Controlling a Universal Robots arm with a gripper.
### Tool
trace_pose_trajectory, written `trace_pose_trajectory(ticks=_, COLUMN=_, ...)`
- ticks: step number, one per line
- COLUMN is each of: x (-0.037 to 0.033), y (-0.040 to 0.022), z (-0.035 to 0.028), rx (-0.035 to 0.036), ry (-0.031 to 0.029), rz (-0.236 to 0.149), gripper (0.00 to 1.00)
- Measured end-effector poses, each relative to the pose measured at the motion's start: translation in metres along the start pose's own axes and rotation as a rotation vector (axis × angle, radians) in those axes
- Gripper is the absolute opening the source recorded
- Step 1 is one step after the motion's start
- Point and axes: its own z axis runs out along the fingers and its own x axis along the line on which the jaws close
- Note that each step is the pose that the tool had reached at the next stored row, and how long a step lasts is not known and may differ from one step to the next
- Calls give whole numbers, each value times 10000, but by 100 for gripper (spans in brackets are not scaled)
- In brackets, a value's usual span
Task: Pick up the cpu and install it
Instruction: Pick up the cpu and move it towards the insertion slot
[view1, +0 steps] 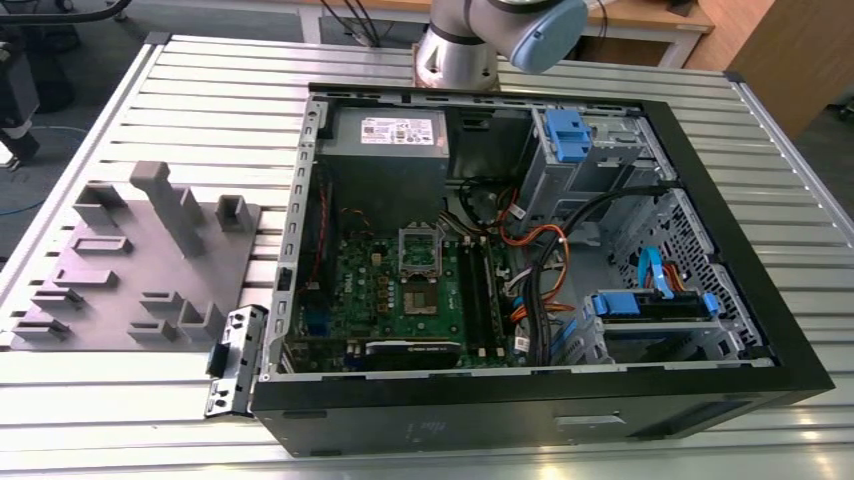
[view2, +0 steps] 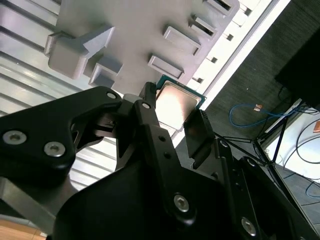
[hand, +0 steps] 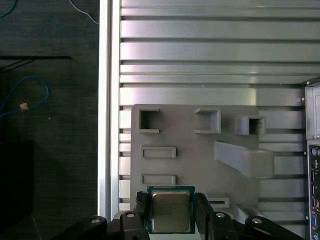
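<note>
The cpu (hand: 171, 210), a small square chip with a pale metal top and green edge, sits between the two black fingers (hand: 141, 210) of my gripper (hand: 171, 214), which is shut on it. In the second wrist view the cpu (view2: 176, 102) shows held in the gripper (view2: 172, 109) above the grey holder plate (view2: 135, 30). The plate (hand: 190, 160) lies well below the chip. In the exterior view the green board (view1: 387, 300) lies inside the open computer case (view1: 534, 400), with a silver socket frame (view1: 419, 250) at its middle.
The grey holder plate (view1: 134, 260) with upright blocks lies on the slatted metal table (view1: 200, 90) at the exterior view's left of the case. Cables (view1: 541, 260), blue drive brackets (view1: 567, 135) and a power supply (view1: 387, 135) crowd the case. The arm's base (view1: 461, 50) stands behind it.
</note>
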Motion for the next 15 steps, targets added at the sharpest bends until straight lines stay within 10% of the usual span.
trace_pose_trajectory(ticks=15, x=-223, y=3, z=1, rx=1, ry=1, rz=0, gripper=47)
